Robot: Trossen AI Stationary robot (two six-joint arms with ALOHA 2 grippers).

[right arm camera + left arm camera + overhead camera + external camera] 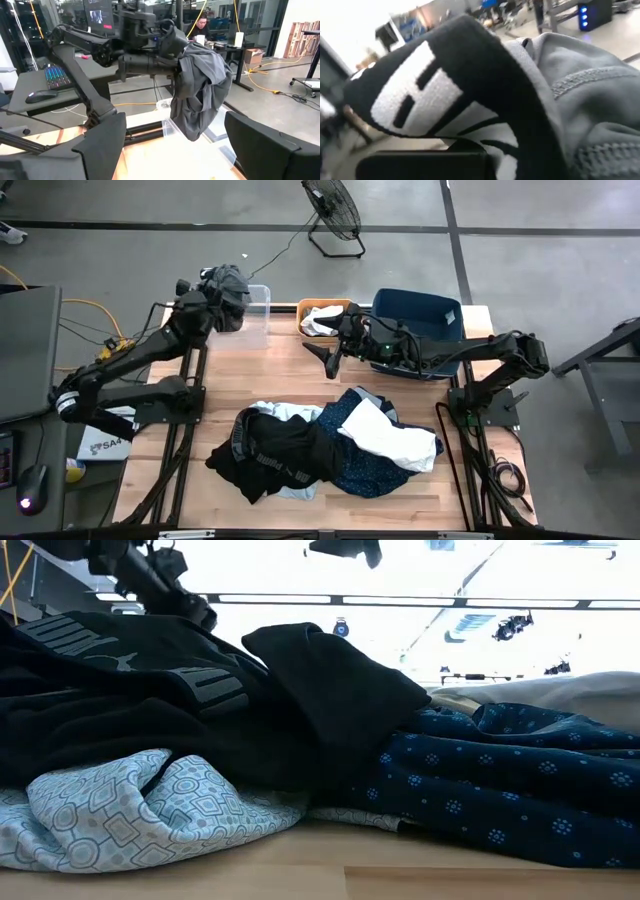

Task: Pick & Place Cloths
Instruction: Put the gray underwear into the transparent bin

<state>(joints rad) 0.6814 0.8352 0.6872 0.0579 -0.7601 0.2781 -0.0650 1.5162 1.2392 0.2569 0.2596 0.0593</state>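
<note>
From above we see the left gripper (228, 288) at upper left, clenched on a grey garment (230, 280) bunched over the clear bin (262, 305). The right gripper (332, 360) hangs released at upper centre, before the orange bin (340, 306) and dark blue bin (420, 308). The remaining cloths (320, 445) lie heaped at lower centre. At table level we meet black fabric (180, 690), a light blue patterned piece (130, 805) lower left and navy dotted cloth (500, 780) right. The left wrist view fills with grey fabric (585, 100). From the right wrist we see that garment (200, 90) dangling mid-frame, and a person (201, 24) beyond.
</note>
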